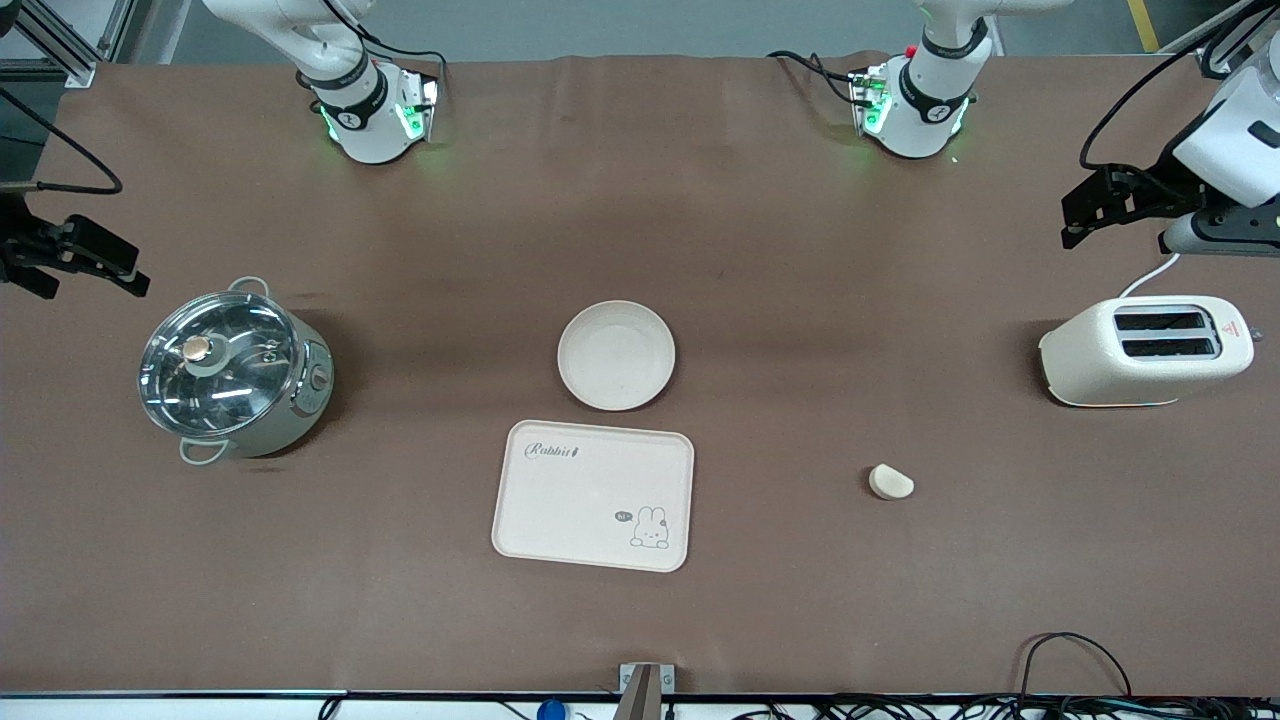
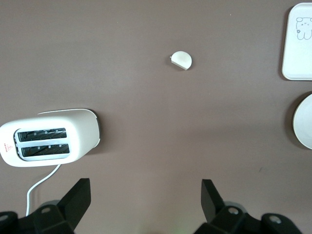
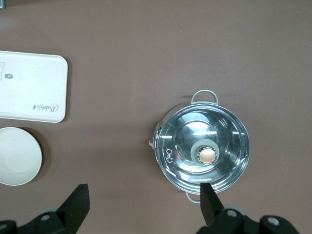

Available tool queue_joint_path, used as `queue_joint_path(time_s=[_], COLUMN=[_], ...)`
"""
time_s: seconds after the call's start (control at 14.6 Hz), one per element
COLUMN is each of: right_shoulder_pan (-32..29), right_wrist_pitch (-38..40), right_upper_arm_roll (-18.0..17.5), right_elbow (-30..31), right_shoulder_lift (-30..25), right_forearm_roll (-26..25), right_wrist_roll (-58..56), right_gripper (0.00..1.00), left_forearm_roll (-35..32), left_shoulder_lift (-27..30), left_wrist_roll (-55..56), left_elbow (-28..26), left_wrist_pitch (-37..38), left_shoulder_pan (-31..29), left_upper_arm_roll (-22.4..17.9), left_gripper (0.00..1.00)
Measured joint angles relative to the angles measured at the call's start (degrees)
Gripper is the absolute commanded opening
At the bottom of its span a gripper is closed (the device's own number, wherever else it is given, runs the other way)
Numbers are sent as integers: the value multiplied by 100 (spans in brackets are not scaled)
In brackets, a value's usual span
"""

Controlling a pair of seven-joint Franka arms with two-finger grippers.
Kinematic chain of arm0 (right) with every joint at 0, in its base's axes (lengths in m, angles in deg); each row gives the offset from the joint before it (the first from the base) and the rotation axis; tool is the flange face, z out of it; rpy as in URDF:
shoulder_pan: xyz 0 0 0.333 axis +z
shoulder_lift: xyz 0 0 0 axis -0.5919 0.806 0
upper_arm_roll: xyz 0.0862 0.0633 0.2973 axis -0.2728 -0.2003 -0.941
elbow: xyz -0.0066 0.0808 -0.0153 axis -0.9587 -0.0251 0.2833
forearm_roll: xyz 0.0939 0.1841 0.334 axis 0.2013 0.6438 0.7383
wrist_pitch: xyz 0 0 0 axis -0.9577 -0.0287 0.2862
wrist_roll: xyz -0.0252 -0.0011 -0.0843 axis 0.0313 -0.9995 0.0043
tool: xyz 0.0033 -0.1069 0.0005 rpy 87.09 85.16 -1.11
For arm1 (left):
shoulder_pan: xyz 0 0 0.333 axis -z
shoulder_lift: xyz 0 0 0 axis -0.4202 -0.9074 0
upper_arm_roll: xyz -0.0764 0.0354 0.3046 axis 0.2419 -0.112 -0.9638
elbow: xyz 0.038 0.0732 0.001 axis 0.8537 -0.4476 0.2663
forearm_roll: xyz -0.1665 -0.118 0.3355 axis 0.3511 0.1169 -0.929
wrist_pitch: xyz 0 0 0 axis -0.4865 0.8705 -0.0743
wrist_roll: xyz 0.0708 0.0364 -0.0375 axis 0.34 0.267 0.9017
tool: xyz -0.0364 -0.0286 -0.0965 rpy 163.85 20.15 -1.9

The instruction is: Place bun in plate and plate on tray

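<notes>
Both claws, left [image 1: 1085, 215] and right [image 1: 95, 262], gape at table ends; bun [image 1: 890, 482] lies alone.

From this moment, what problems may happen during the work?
The bun is small and half-round, so the left pincer, now open and high above the toaster, may pinch it badly or push it away. The plate is shallow and lies flat close to the tray; gripping its low rim may fail or knock the tray.
</notes>
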Motion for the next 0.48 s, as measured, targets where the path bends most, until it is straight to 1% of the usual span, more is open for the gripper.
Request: queue_joint_path(time_s=[0.34,0.48], right_shoulder_pan=[-2,-2], right_wrist_pitch=[-31,-20], right_upper_arm_roll=[5,1], right_elbow=[0,17], right_shoulder_lift=[4,12], right_forearm_roll=[0,65], right_wrist_roll=[0,0], right_gripper=[100,100], left_forearm_roll=[0,0], left_shoulder_lift=[-24,-211], left_wrist_roll=[0,0], left_elbow=[-2,20], left_wrist_pitch=[0,-22], left_shoulder_pan=[-17,-18], left_upper_arm_roll=[-2,-2], left_gripper=[100,100])
